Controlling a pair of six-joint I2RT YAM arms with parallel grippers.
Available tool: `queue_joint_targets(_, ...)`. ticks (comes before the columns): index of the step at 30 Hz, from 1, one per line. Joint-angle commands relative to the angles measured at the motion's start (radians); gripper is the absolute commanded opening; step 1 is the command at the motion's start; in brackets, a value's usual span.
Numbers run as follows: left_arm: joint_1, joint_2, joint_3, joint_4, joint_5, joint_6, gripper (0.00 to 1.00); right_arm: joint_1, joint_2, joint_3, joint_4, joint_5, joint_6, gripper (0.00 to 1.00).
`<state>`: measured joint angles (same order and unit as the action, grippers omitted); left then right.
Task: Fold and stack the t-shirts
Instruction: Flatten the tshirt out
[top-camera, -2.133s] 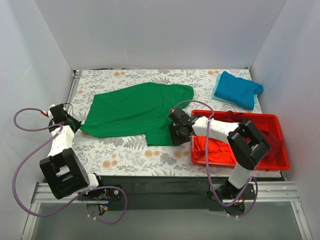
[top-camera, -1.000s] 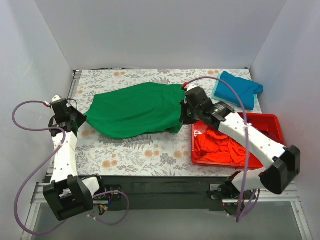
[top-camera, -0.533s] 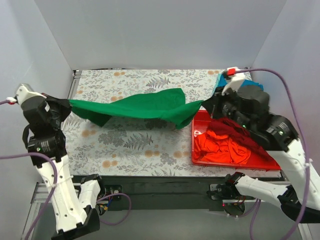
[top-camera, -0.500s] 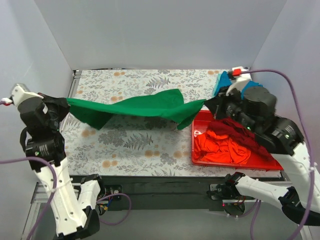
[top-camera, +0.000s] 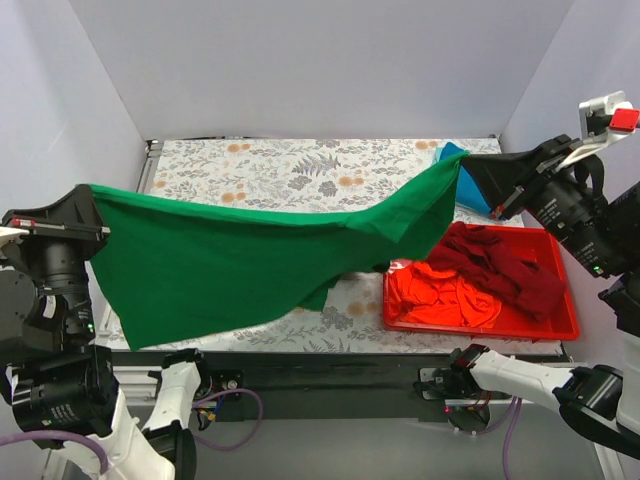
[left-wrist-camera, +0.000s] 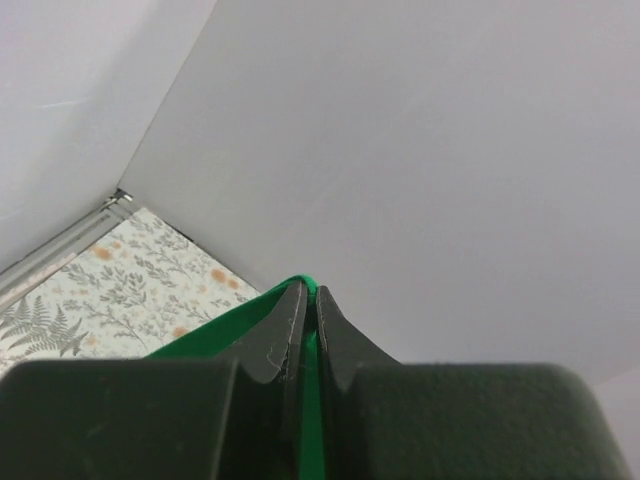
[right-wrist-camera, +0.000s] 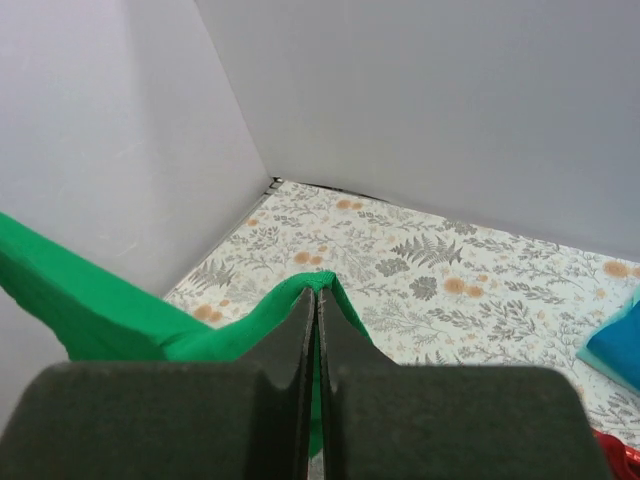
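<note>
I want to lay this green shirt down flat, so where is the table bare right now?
Bare: the far strip of the floral table, left of the teal blue t-shirt, and a small patch just left of the red tray. The lifted green t-shirt hides the middle. It is crowded on the right.

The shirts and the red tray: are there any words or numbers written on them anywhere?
None to read. The green shirt, orange shirt, maroon shirt and blue shirt are plain, the tray shows no readable label, and the tablecloth has only leaves and flowers.
</note>
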<state>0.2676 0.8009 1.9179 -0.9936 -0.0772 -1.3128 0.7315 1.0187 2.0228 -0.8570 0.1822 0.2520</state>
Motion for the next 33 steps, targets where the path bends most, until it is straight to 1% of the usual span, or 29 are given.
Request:
queue_joint_targets(1, -0.004, 0.087, -0.095, 0.025, 0.112, 0.003, 0.0, 0.0, 0.075, 0.043, 0.051, 0.034, -0.029, 0.01)
queue_joint_targets(3, -0.002, 0.103, -0.187, 0.073, 0.161, 0.006, 0.0, 0.0, 0.121, 0.037, 0.075, 0.06, -0.036, 0.01)
queue_joint_targets(4, -0.004, 0.11, -0.227, 0.122, 0.175, 0.006, 0.0, 0.0, 0.135, 0.024, 0.108, 0.069, -0.048, 0.01)
queue_joint_targets(5, -0.004, 0.128, -0.306, 0.148, 0.197, 0.006, 0.0, 0.002, 0.17, 0.019, 0.125, 0.091, -0.057, 0.01)
queue_joint_targets(6, -0.005, 0.136, -0.347, 0.18, 0.214, 0.004, 0.0, 0.0, 0.191, 0.016, 0.142, 0.102, -0.065, 0.01)
queue_joint_targets(7, -0.004, 0.149, -0.379, 0.241, 0.226, 0.001, 0.0, 0.0, 0.214, 0.023, 0.171, 0.111, -0.075, 0.01)
queue_joint_targets(8, -0.004, 0.182, -0.435, 0.269, 0.237, -0.002, 0.0, -0.003, 0.266, 0.034, 0.18, 0.123, -0.089, 0.01)
queue_joint_targets(10, -0.004, 0.227, -0.465, 0.338, 0.264, -0.002, 0.0, -0.024, 0.323, 0.063, 0.209, 0.14, -0.103, 0.01)
queue_joint_targets(11, -0.004, 0.277, -0.465, 0.37, 0.274, 0.0, 0.0, -0.073, 0.377, 0.095, 0.219, 0.102, -0.096, 0.01)
queue_joint_targets(13, -0.004, 0.334, -0.432, 0.387, 0.277, 0.009, 0.0, -0.142, 0.426, 0.122, 0.26, 0.03, -0.071, 0.01)
queue_joint_targets(14, -0.004, 0.389, -0.407, 0.394, 0.277, 0.014, 0.0, -0.206, 0.479, 0.166, 0.271, -0.033, -0.054, 0.01)
queue_joint_targets(15, -0.005, 0.414, -0.343, 0.398, 0.28, 0.017, 0.0, -0.228, 0.509, 0.197, 0.279, -0.055, -0.04, 0.01)
queue_joint_targets(18, -0.004, 0.487, -0.24, 0.409, 0.287, 0.02, 0.0, -0.286, 0.618, 0.345, 0.283, -0.104, -0.037, 0.01)
queue_joint_targets(19, -0.004, 0.5, -0.171, 0.408, 0.287, 0.021, 0.0, -0.296, 0.635, 0.364, 0.298, -0.116, -0.036, 0.01)
queue_joint_targets(20, -0.004, 0.52, -0.14, 0.403, 0.283, 0.023, 0.0, -0.313, 0.647, 0.375, 0.311, -0.125, -0.034, 0.01)
queue_joint_targets(22, -0.004, 0.531, -0.056, 0.382, 0.278, 0.023, 0.0, -0.322, 0.638, 0.364, 0.347, -0.151, -0.025, 0.01)
queue_joint_targets(24, -0.005, 0.512, -0.031, 0.38, 0.277, 0.021, 0.0, -0.325, 0.594, 0.338, 0.374, -0.153, -0.023, 0.01)
queue_joint_targets(25, -0.004, 0.494, -0.034, 0.394, 0.277, 0.015, 0.0, -0.326, 0.572, 0.292, 0.403, -0.153, -0.02, 0.01)
queue_joint_targets(26, -0.004, 0.447, -0.045, 0.406, 0.274, 0.014, 0.0, -0.325, 0.522, 0.271, 0.417, -0.158, -0.013, 0.01)
queue_joint_targets(28, -0.002, 0.391, -0.063, 0.432, 0.261, 0.006, 0.0, -0.325, 0.471, 0.222, 0.435, -0.173, -0.004, 0.01)
queue_joint_targets(29, -0.004, 0.341, -0.072, 0.432, 0.255, 0.006, 0.0, -0.325, 0.421, 0.209, 0.437, -0.174, 0.003, 0.01)
queue_joint_targets(31, -0.004, 0.292, -0.077, 0.412, 0.235, 0.01, 0.0, -0.325, 0.365, 0.177, 0.437, -0.217, 0.015, 0.01)
queue_joint_targets(33, -0.004, 0.212, -0.097, 0.392, 0.208, 0.017, 0.0, -0.327, 0.276, 0.108, 0.441, -0.246, 0.032, 0.01)
